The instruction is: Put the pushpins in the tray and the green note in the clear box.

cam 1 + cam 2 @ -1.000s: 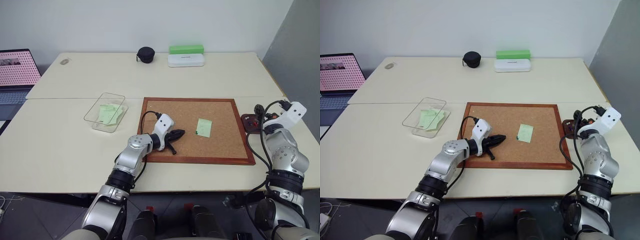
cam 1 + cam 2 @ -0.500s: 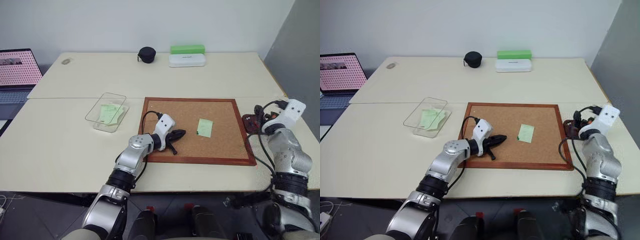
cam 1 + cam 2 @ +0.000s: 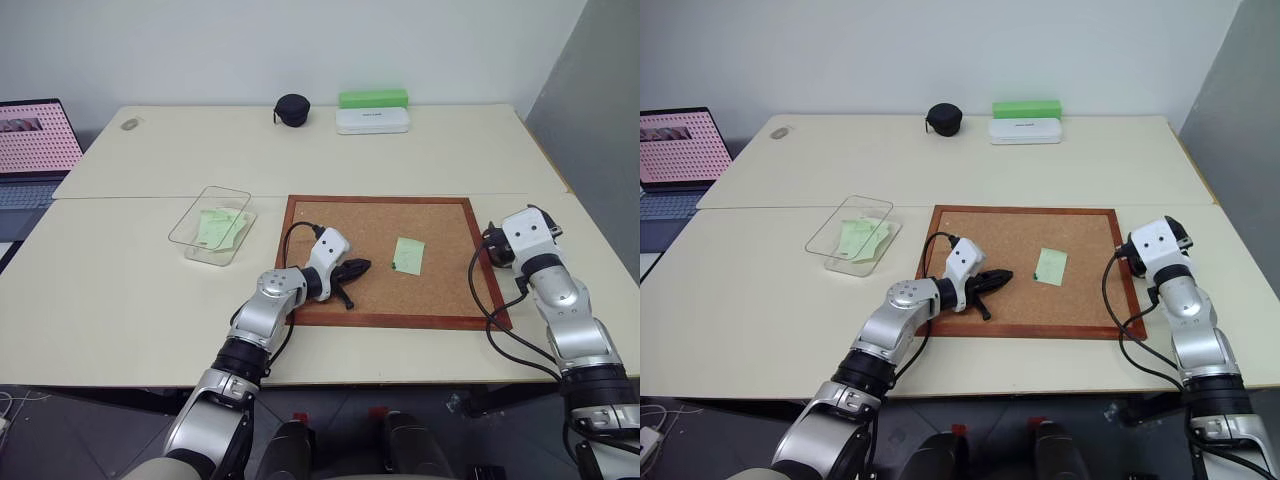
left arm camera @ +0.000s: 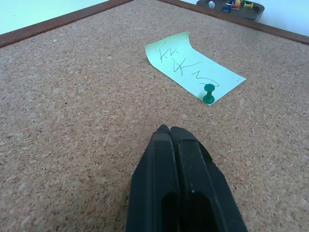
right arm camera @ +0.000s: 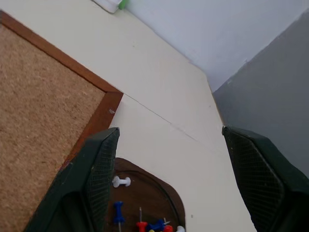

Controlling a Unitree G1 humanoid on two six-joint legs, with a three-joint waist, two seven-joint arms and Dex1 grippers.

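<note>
A pale green note point(image 3: 408, 254) lies on the cork board point(image 3: 440, 290), held at one corner by a green pushpin point(image 4: 208, 94). My left gripper point(image 3: 360, 266) rests on the board just left of the note, shut and empty, its fingertips point(image 4: 169, 131) pressed together. My right gripper point(image 5: 170, 129) is open above the dark brown tray point(image 5: 154, 193) at the board's right edge. The tray holds a white pushpin point(image 5: 120, 182), a blue one point(image 5: 118, 212) and others. The clear box point(image 3: 212, 225) stands left of the board with green slips inside.
At the table's far edge are a black round pouch point(image 3: 291, 109), a bright green box point(image 3: 372, 98) and a white case point(image 3: 372, 120). A laptop point(image 3: 30, 145) sits at the far left. A seam between two tabletops point(image 3: 150, 197) runs across.
My right hand has rolled over and swung left toward the board's right edge, now covering the tray in the head views. The left gripper and the note have not moved.
</note>
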